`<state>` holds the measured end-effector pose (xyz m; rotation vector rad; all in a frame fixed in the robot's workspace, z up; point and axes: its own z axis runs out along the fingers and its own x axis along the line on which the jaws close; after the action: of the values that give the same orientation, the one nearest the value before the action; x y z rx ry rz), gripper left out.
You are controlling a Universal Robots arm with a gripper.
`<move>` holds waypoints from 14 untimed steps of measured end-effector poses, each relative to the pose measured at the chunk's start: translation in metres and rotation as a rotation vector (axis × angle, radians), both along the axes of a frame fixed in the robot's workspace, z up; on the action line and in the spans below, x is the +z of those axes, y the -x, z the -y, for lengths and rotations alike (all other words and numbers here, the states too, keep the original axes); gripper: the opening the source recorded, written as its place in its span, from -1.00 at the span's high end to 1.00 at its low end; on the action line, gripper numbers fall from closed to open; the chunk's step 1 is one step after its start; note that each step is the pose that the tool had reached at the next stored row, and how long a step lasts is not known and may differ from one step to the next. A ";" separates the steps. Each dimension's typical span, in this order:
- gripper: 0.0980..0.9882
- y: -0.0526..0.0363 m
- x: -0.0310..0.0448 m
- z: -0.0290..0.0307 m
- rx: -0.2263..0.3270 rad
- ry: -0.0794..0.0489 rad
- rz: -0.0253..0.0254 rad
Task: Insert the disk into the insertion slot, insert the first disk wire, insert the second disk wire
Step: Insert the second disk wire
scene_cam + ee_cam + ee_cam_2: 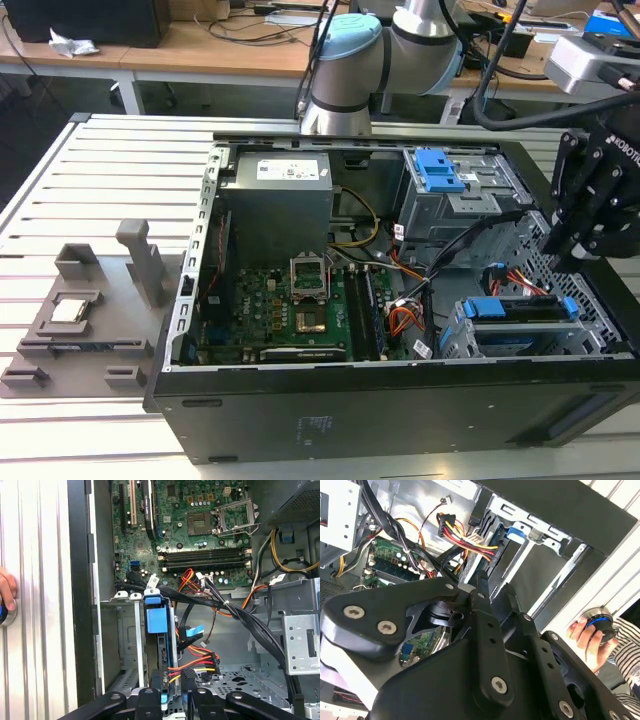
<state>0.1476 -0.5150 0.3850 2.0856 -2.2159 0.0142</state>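
Black gripper (175,696) of bolted metal links, fingers slightly parted and holding nothing, poised just over the end of the blue-framed disk (156,619), seated in the perforated grey insertion slot (458,340) beside red-yellow-black wires (197,662). Open black case (400,420) on a ribbed pale table (100,170), wooden desks (200,45) behind
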 end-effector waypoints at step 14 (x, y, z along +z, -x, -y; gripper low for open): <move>0.54 0.0385 -0.0338 -0.0189 0.041 0.006 0.0002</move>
<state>0.1092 -0.4961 0.3511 2.1279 -2.1699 0.0243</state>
